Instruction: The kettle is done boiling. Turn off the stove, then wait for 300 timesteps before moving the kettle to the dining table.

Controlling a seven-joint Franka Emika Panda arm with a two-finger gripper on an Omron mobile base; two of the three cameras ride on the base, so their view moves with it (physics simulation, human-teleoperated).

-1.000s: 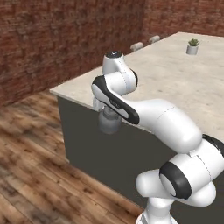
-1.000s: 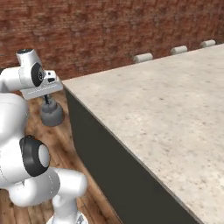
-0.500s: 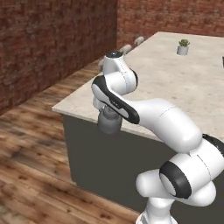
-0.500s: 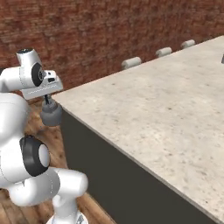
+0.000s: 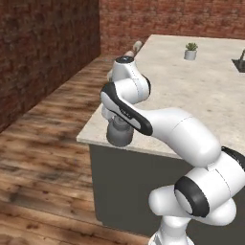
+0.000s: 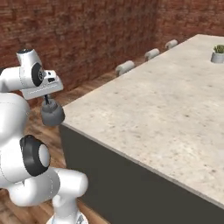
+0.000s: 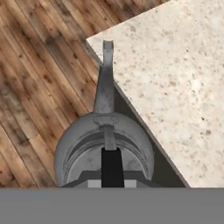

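Kettle nearing worktop corner.
Base has been driving closer; gripper pinching handle, kettle hanging off edge at 9 o'clock, not yet over it.

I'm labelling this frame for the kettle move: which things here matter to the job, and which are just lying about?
Part of the job:
- kettle, hanging from the gripper beside the table corner
- dining table, where it must go

Just there:
- potted plant on the tabletop
- stools along the far side
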